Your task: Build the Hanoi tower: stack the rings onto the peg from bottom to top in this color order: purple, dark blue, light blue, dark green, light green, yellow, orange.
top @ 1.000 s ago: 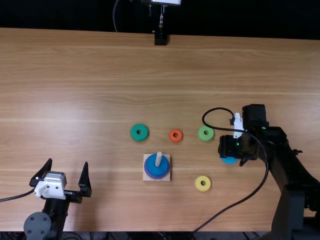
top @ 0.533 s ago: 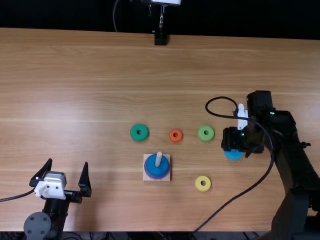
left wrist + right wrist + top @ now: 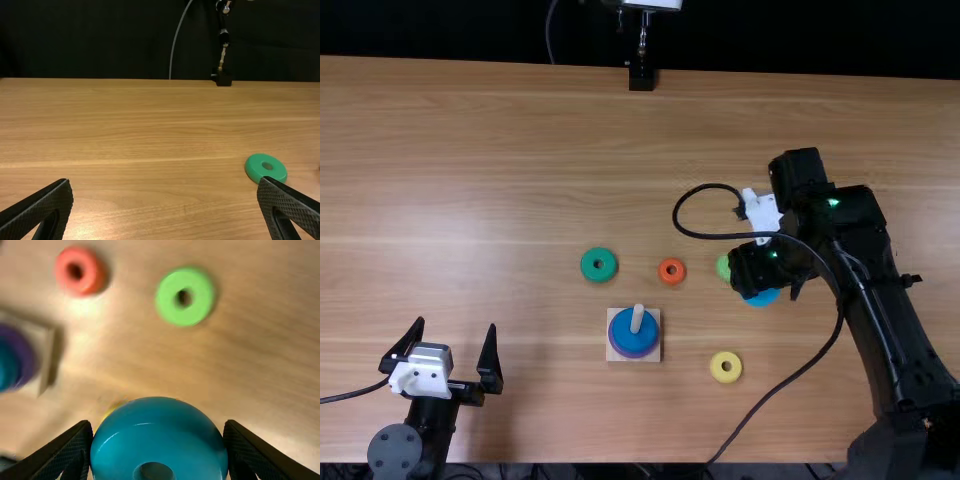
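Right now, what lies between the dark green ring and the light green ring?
The top view shows the orange ring between the dark green ring and the light green ring, with bare table on either side of it.

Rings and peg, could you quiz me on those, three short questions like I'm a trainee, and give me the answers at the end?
1. True or false: the purple ring sits beneath the dark blue ring on the peg.
2. Fill in the blank: the right end effector holds the ____ ring.
3. Short answer: by the color order, which ring follows the held one?

Key: 1. True. 2. Light blue. 3. Dark green.
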